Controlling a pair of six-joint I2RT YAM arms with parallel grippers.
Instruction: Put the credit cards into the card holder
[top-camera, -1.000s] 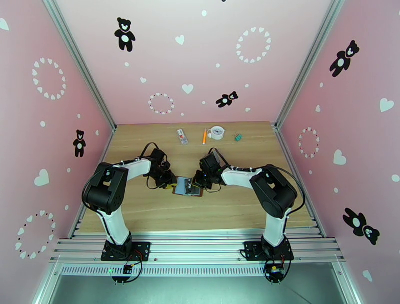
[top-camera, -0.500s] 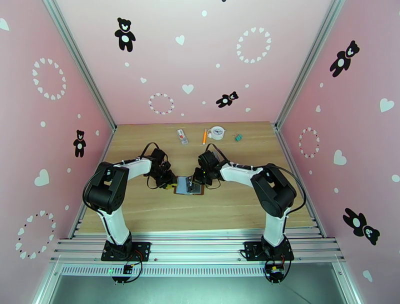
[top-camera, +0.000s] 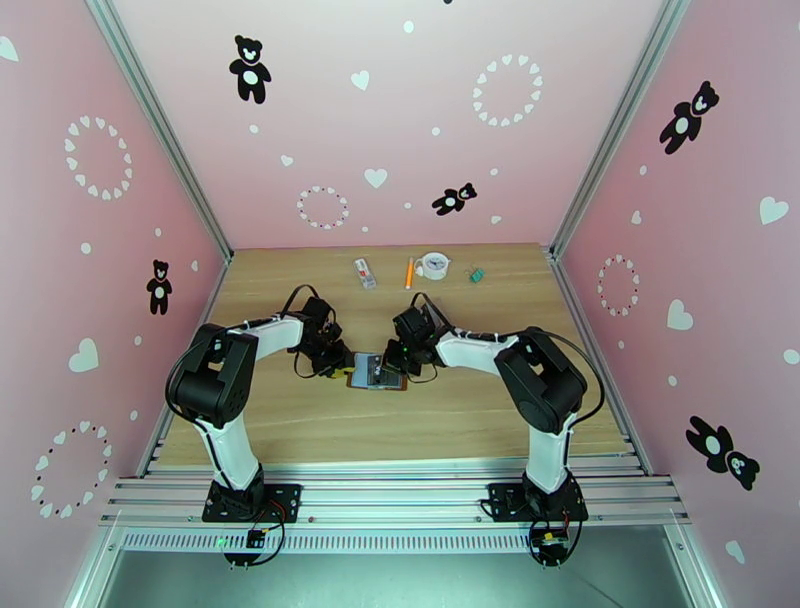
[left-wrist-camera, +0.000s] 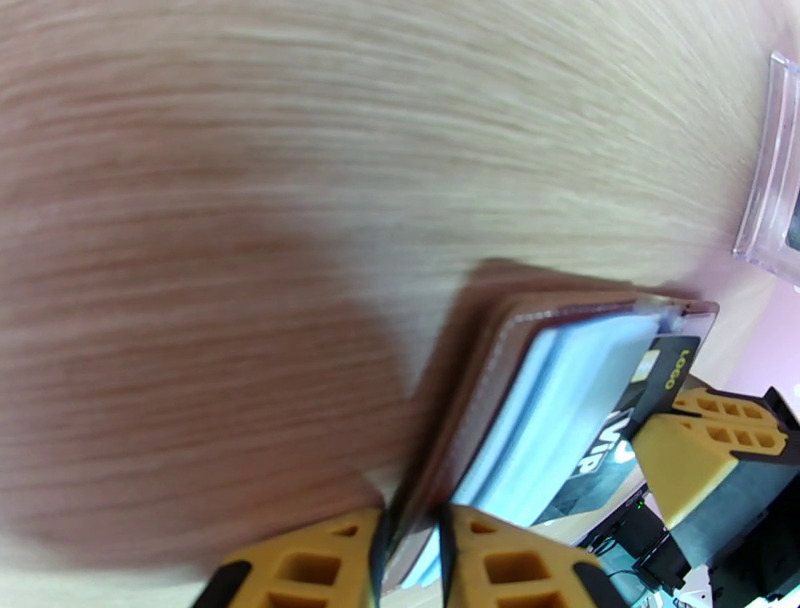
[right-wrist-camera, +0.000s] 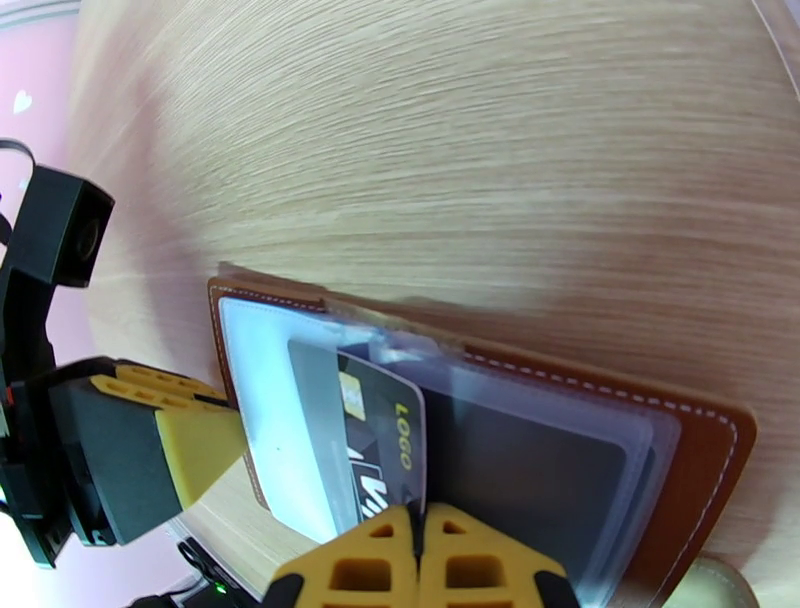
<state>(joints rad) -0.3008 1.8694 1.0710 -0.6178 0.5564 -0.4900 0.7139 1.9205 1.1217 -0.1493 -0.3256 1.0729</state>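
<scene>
1. The card holder (top-camera: 377, 372) lies open in the middle of the counter (top-camera: 400, 430), between the arms.
2. The left tool (left-wrist-camera: 410, 545), jaws nearly together, pinches the holder's left cover edge.
3. The right tool (right-wrist-camera: 418, 535), closed tight, grips a dark credit card (right-wrist-camera: 375, 440) at the mouth of a clear pocket.
4. Best done by sliding the card in flat, corners square to the pocket, with the holder pinned.
5. The card reads "LOGO" in yellow and "VIP" in white.
</scene>
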